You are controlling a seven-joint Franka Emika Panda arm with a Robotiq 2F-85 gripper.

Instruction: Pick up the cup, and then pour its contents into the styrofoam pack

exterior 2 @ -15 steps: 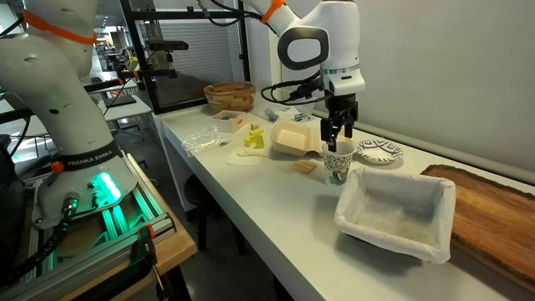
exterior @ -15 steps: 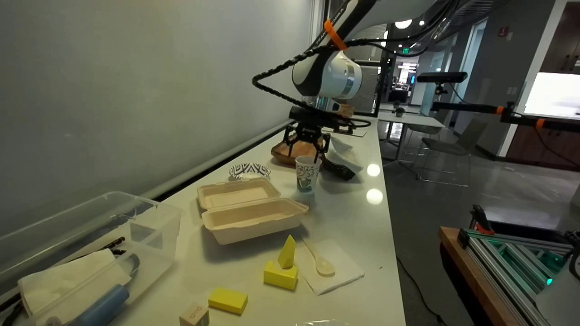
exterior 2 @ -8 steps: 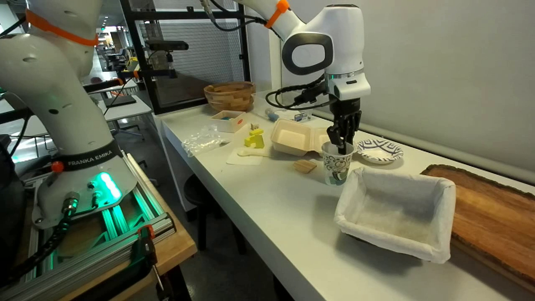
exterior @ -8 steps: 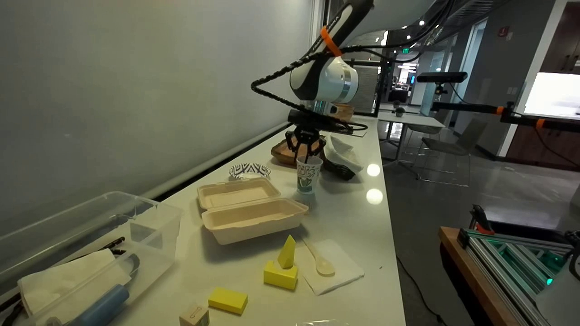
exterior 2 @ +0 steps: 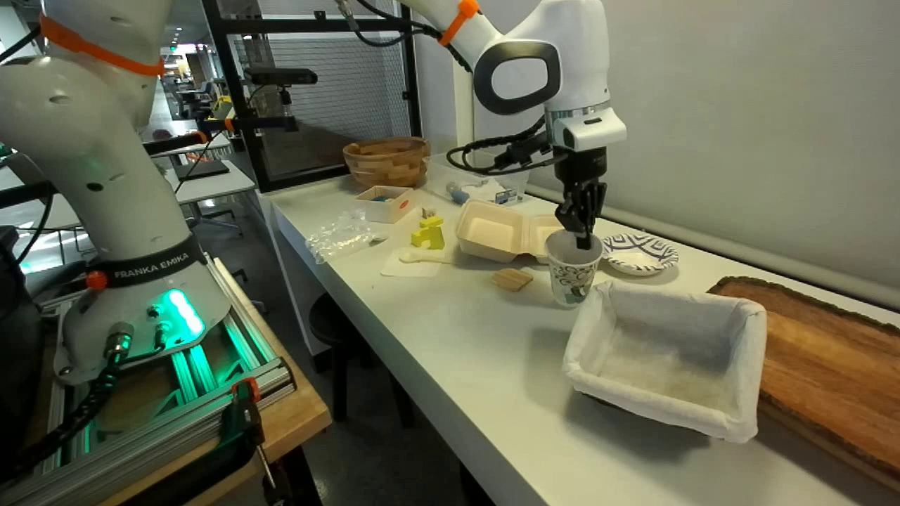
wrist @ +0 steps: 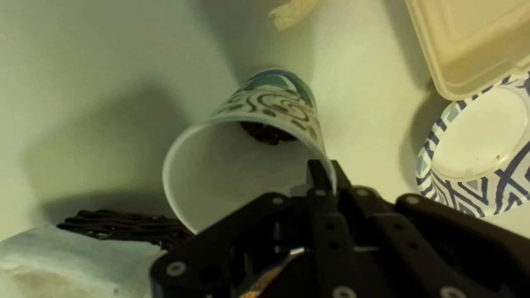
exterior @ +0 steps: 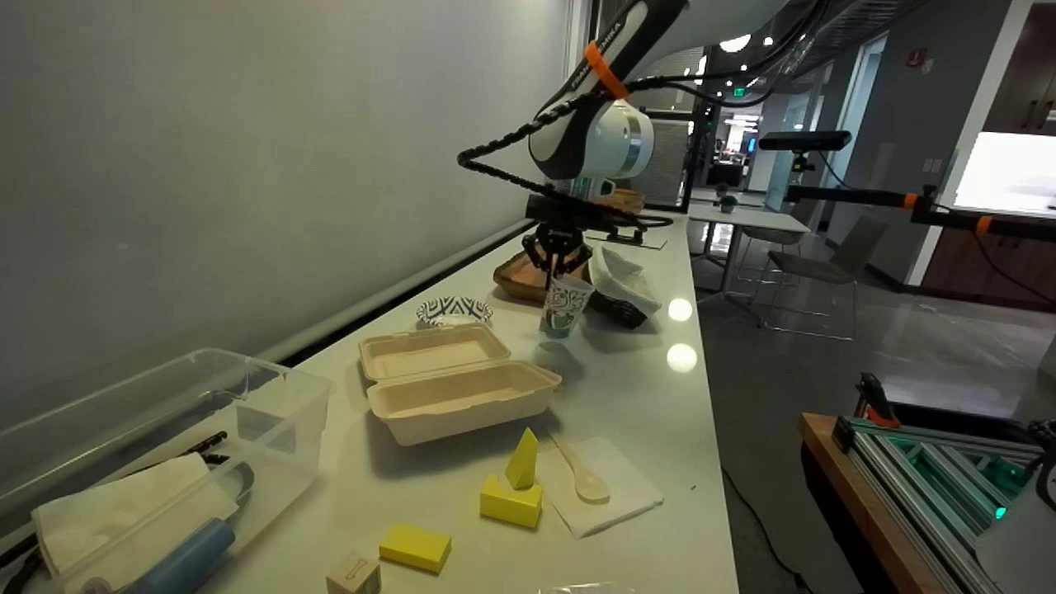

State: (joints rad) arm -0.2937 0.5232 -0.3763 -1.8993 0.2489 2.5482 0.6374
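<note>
Cut off in the wrist view: styrofoam pack (wrist: 476, 33) and patterned paper plate (wrist: 466, 192). Behind the cup (exterior 2: 573, 277) in an exterior view: partly hidden lid (exterior 2: 540, 228) of the pack. Discernible only in the wrist view: dark contents (wrist: 268, 133), partly masked by the rim. Downward-pointing gripper (wrist: 327, 166), with fingers (wrist: 318, 176) pinched on the cup's wall, one inside, one outside; tilted cup, just above the counter (exterior: 643, 396), near the pack.

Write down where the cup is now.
In the wrist view, the tilted cup is near the middle, its rim pinched by the gripper, the patterned dish to its right and the cloth-lined basket lower left.
</note>
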